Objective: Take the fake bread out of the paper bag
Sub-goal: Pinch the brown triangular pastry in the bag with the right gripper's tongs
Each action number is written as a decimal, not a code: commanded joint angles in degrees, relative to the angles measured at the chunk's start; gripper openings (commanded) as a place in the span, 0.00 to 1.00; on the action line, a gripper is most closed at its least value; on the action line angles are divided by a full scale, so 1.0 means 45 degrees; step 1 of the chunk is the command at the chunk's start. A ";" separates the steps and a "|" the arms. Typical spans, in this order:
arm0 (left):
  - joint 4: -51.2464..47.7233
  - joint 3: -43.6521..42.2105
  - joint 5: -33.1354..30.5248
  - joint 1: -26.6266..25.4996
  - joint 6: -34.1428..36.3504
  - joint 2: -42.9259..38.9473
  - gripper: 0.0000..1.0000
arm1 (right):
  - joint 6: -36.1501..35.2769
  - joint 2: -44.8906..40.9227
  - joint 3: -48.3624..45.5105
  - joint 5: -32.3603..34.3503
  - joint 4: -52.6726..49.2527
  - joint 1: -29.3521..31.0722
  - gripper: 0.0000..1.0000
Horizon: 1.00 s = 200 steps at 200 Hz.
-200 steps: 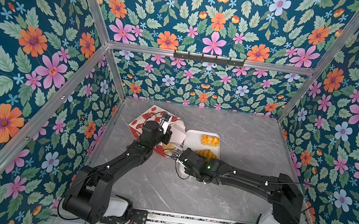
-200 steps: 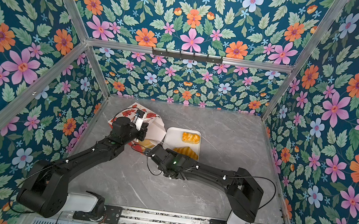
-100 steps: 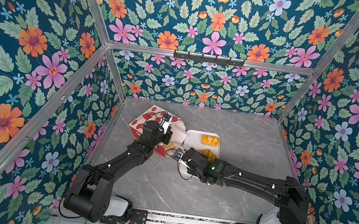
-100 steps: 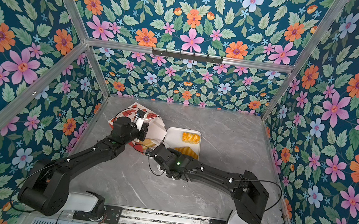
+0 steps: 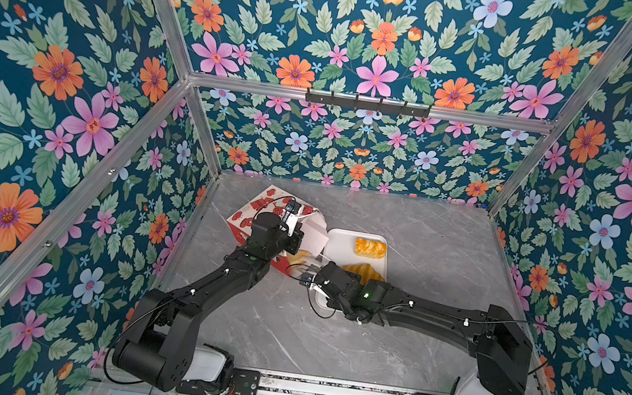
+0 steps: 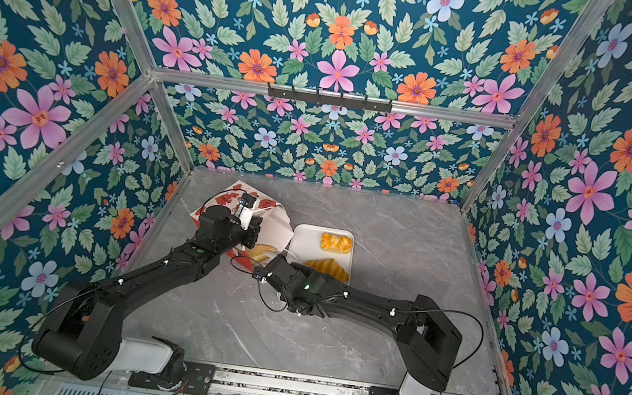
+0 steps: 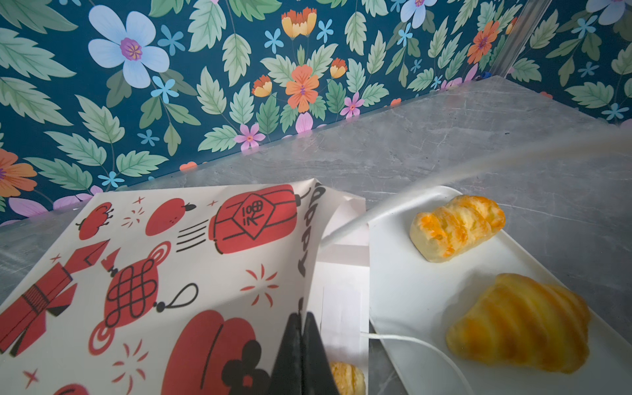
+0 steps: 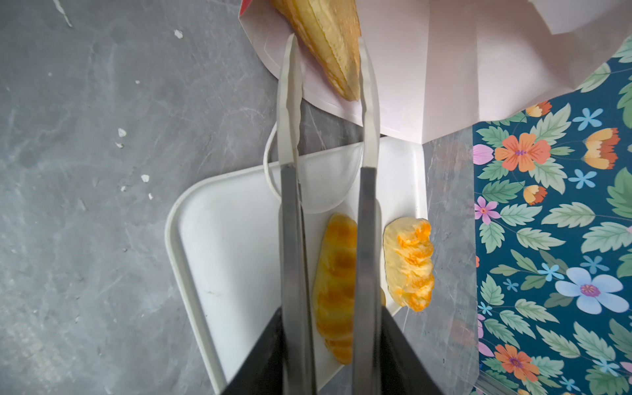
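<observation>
Where the grey marble counter (image 5: pixel 446 246) meets the left wall, you have the paper bag (image 5: pixel 257 215) lying on its side, its printed red lanterns facing up and its white-lined mouth turned toward the tray. Your left hand (image 7: pixel 302 318) is fully closed, its black fingers pinching the upper edge of the bag's mouth and holding that flap raised off the counter.

Just inside the mouth, on the white lining, lies a pale ridged pastry (image 8: pixel 328 44), tapered and pointing outward; both top views show it as a golden patch at the bag's lip (image 5: pixel 299 257). One thin white cord handle (image 7: pixel 410 342) trails from the bag onto the tray's near corner.

Your right hand (image 5: pixel 318 276) reaches in from the right, low over the tray, clamped on a pair of metal tongs (image 8: pixel 290 102), which it squeezes partway together. The tongs' white scalloped tips straddle the pastry's end, one tip against its side; you cannot tell whether the other tip presses it.

Right of the bag and touching its mouth sits the white tray (image 5: pixel 342 240). Two pieces of fake bread rest on it: a croissant (image 5: pixel 364 272) on the nearer side, partly under your right hand, and a twisted roll (image 5: pixel 370 247) farther back, the two apart.
</observation>
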 commanded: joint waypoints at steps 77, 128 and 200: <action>0.0479 0.0030 0.0160 0.0016 -0.0019 -0.0003 0.00 | -0.0664 0.0590 0.0478 0.0396 0.0644 0.0007 0.40; 0.0555 -0.0017 0.0200 0.0007 -0.0036 0.0046 0.00 | -0.0916 0.1133 0.0982 0.0287 0.0663 0.0011 0.40; 0.0558 -0.0031 0.0200 0.0007 -0.0027 0.0065 0.00 | -0.0857 0.1283 0.1391 0.0319 0.0056 -0.0100 0.27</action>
